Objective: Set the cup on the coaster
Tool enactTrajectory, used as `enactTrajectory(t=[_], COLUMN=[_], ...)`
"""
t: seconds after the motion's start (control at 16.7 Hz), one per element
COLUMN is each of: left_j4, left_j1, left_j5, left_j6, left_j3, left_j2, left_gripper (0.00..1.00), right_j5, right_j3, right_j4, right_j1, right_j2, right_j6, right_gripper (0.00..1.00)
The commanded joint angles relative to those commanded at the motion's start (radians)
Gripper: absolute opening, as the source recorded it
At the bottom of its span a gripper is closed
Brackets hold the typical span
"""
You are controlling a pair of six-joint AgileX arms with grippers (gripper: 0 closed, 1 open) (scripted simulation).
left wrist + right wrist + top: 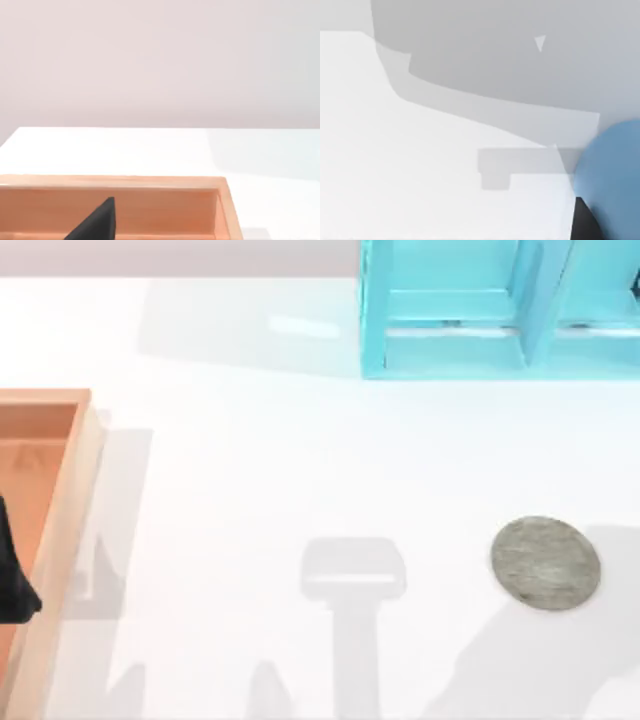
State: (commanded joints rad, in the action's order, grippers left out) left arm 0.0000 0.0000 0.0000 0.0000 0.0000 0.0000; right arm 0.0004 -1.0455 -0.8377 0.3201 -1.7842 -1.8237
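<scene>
Blue cup (pixel 612 175) seen close against right tool, grip state cannot be told; grey coaster (pixel 545 563) bare on tabletop (pixel 300 460); placement not yet done

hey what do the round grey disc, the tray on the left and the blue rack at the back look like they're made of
Coaster: probably felt or stone, judging by its matte, speckled grey face. Tray: looks like light wood, orange-tan with pale smooth rims; no clear grain shows, so it could be plain render colour. Rack: painted wood or plastic, uniform glossy turquoise; I can't tell which.
</scene>
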Motion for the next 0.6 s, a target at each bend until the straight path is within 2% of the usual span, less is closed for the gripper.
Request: enactTrajectory(t=[0.24, 0.6], left_j4=[0.000, 0.000], left_j1=[0.000, 0.000], left_j5=[0.000, 0.000], left_j6=[0.000, 0.000], left_j3=[0.000, 0.000], left_j2=[0.000, 0.000], left_gripper=[1.00, 1.00], right_j5=[0.002, 0.006], right_j3=[-0.063, -0.183], right_j4=[-0.042, -0.128], right_j1=[-0.076, -0.246], right_j2=[-0.031, -0.085], right_j6=[0.221, 0.730], right_gripper=[0.00, 0.00])
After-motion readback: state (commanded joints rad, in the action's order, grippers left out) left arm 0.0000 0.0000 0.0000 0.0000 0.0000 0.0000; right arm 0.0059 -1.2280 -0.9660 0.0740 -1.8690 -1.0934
